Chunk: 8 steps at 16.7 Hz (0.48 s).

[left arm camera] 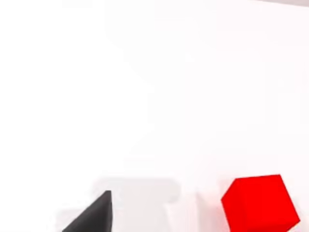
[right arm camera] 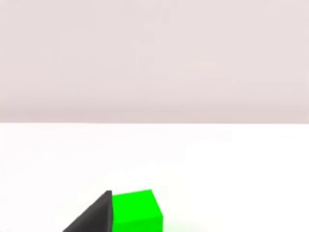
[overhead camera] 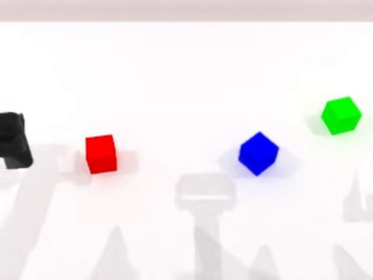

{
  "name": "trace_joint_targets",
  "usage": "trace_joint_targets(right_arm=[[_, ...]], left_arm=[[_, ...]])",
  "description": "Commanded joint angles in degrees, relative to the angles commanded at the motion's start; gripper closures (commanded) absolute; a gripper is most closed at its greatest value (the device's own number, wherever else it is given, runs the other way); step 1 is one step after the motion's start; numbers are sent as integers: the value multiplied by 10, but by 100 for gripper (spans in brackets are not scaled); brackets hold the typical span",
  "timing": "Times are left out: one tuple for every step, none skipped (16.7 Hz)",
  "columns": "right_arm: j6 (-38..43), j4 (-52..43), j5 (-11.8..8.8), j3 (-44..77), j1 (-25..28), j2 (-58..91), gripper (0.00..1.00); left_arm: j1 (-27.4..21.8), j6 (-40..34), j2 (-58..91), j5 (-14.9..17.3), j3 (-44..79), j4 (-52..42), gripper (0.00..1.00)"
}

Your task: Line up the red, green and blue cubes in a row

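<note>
Top view: my left gripper shows as a black shape at the table's left edge, and I cannot tell how its claw stands. Just right of it sits the red cube, nearly square to the table edge. The blue cube lies right of centre, turned corner-on; the green cube sits far right, slightly rotated — all three well apart.

Left wrist view: one black fingertip, the red cube nearby, not touching.

Right wrist view: a black fingertip against the green cube — grip unclear.
</note>
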Motion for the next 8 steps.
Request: trace_joint_targets(right_arm=[[0, 0, 0, 0, 0, 0, 0], [0, 0, 0, 0, 0, 0, 0], [0, 0, 0, 0, 0, 0, 0], [0, 0, 0, 0, 0, 0, 0], [0, 0, 0, 0, 0, 0, 0], [0, 0, 0, 0, 0, 0, 0], [0, 0, 0, 0, 0, 0, 0], [0, 0, 0, 0, 0, 0, 0]], left_arm=[[-9, -13, 63, 0, 45, -34, 0], [-18, -27, 129, 1, 91, -68, 0], [-27, -40, 195, 1, 136, -103, 0], [-36, -54, 261, 1, 181, -137, 0], [-45, -67, 325, 1, 226, -171, 0], [-54, -80, 385, 1, 269, -204, 0], [-62, -93, 442, 1, 311, -235, 0], [-70, -105, 494, 1, 351, -265, 0]])
